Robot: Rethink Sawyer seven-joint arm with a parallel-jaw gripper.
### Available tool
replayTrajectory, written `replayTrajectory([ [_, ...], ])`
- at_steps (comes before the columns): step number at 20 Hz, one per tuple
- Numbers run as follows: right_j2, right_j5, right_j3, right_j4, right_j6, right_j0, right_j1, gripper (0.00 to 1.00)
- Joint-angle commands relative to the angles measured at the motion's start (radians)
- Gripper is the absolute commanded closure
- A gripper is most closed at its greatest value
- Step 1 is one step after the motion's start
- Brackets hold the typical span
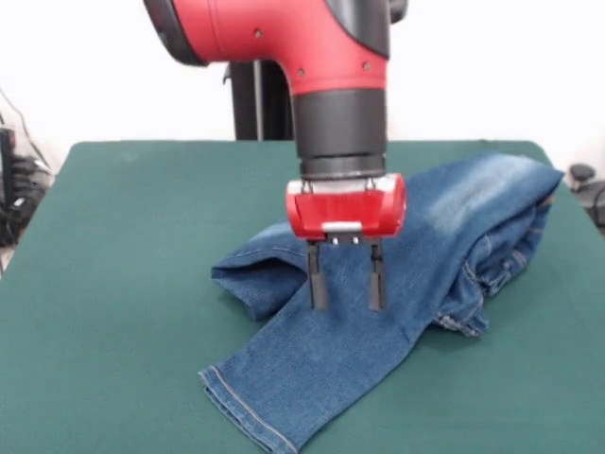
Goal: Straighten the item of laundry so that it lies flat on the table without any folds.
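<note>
The small blue denim jeans [416, 274] lie crumpled on the dark green table [104, 284], right of centre. One leg runs forward to a hem at the lower middle. The other leg is folded back into a bump at the left. The waist end is bunched at the right, near the table's edge. My gripper [347, 305] hangs tilted from the red and black arm over the middle of the jeans. Its two black fingers [317, 279] are apart, and their tips are well above the denim. Nothing is between them.
The robot's black pedestal [260, 99] stands behind the table's far edge. Cables and dark gear [14, 194] show off the table's left side, and a dark object [586, 180] off its right side. Bare green table spreads left of the jeans.
</note>
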Motion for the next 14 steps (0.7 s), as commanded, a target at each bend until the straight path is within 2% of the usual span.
replayTrajectory([
  [1,0.162,0.195,-0.048,-0.048,-0.039,-0.008,0.134,0.0],
  [10,0.057,0.224,-0.102,-0.073,-0.026,0.079,0.14,0.0],
  [14,0.057,0.331,-0.13,-0.081,-0.056,0.084,0.156,0.0],
])
